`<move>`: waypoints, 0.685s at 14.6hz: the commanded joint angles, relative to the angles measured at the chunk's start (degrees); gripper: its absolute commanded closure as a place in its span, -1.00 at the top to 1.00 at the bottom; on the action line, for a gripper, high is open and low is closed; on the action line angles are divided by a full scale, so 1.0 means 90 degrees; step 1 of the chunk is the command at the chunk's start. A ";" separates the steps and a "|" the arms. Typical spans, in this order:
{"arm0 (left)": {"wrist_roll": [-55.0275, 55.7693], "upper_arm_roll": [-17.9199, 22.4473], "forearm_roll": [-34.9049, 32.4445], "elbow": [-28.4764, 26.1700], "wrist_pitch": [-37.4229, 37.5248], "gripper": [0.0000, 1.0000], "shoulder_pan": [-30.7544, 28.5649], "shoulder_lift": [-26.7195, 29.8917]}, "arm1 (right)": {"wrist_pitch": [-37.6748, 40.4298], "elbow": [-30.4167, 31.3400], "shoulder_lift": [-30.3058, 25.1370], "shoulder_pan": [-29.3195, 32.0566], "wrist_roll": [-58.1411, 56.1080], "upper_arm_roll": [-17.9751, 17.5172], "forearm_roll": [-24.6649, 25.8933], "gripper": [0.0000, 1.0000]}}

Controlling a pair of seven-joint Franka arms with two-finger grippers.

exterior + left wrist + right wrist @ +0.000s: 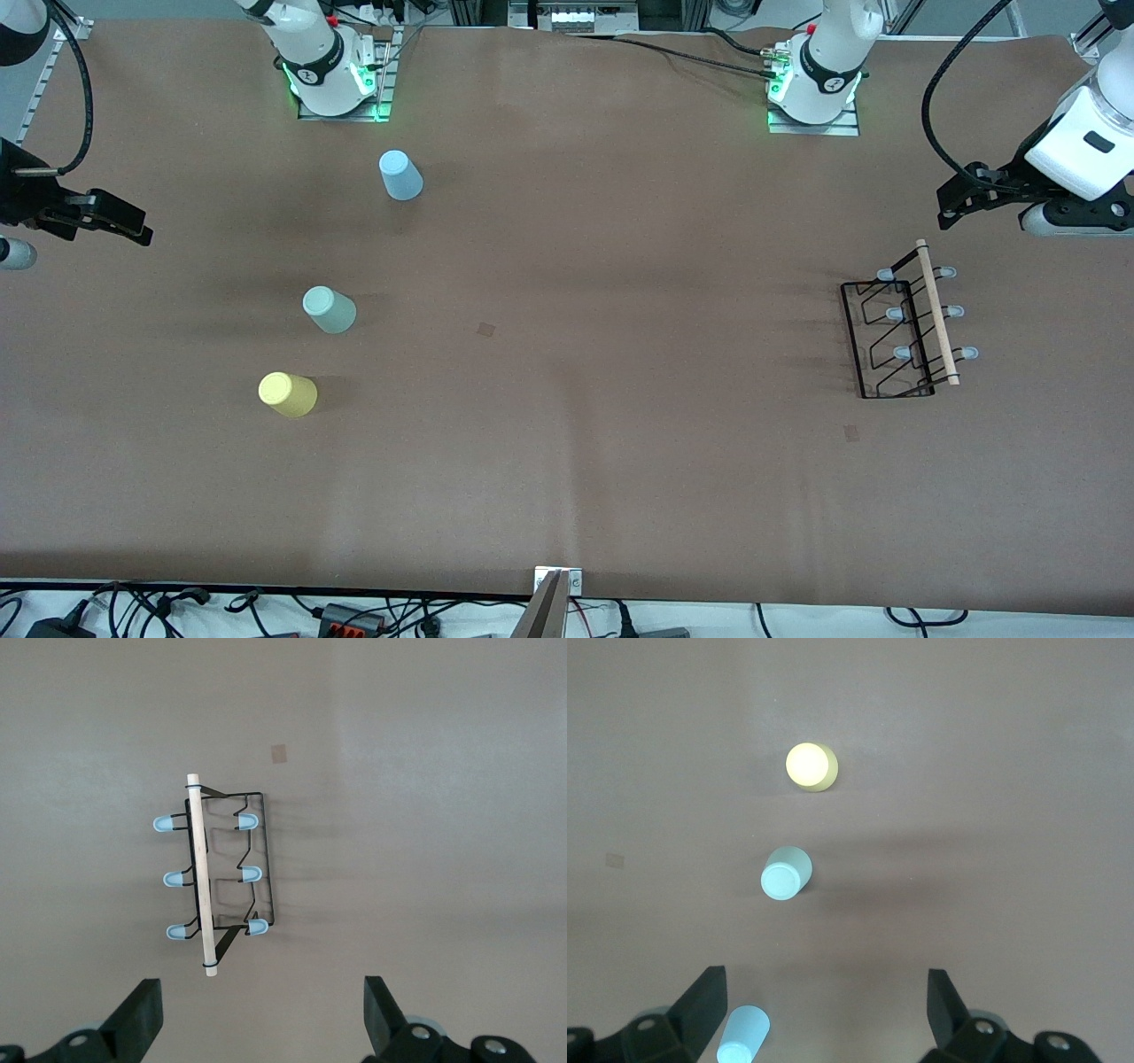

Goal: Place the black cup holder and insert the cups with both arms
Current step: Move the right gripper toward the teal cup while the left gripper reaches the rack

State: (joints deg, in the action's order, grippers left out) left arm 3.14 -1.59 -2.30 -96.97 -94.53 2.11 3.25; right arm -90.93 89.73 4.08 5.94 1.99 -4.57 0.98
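Note:
The black cup holder [936, 310] lies on the table toward the left arm's end, its wooden rod and pale-tipped prongs also showing in the left wrist view [200, 868]. My left gripper [952, 208] [263, 1023] hangs open over bare table just off the holder's rod end, holding nothing. Three cups stand closed end up toward the right arm's end: light blue [400, 175] [742, 1035], grey-green [329, 309] [785, 873] and, nearest the front camera, yellow [287, 393] [811, 765]. My right gripper [133, 226] [824, 1014] is open and empty over the table's edge beside the cups.
Both arm bases [332, 84] [815, 89] stand along the table's back edge. Two small tape marks [486, 329] [850, 433] lie flat on the brown cover. A metal bracket [554, 589] and cables sit at the front edge.

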 commanded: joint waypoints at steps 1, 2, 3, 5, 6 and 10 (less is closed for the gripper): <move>-0.0046 0.0040 0.0099 -0.0016 -0.0004 1.00 0.0010 0.0049 | -0.0033 -0.0116 0.0045 -0.0025 0.0071 -0.0009 -0.0079 1.00; -0.0036 0.0040 0.0099 -0.0016 0.0015 1.00 0.0010 0.0059 | -0.0033 -0.0116 0.0045 -0.0015 0.0062 -0.0010 -0.0079 1.00; -0.0017 0.0040 0.0099 -0.0016 0.0054 1.00 0.0010 0.0059 | -0.0033 -0.0116 0.0055 -0.0005 0.0062 -0.0010 -0.0079 1.00; -0.0007 0.0040 0.0099 -0.0016 0.0064 1.00 0.0010 0.0049 | -0.0062 -0.0116 0.0064 -0.0005 -0.0055 -0.0010 -0.0118 1.00; -0.0036 0.0040 0.0090 0.0023 0.0093 1.00 0.0020 0.0020 | -0.0072 -0.0116 0.0093 0.0014 -0.0065 0.0000 -0.0206 1.00; 0.0022 0.0040 0.0099 0.0199 0.0989 1.00 0.0010 -0.0097 | -0.0004 -0.0087 0.0152 -0.0034 0.0013 0.0000 -0.0207 1.00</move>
State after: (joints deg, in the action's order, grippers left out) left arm 3.23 -1.58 -2.30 -96.92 -90.02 2.10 3.14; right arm -91.53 89.73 4.69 5.89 1.95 -4.59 -0.08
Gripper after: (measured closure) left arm 0.000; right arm 0.000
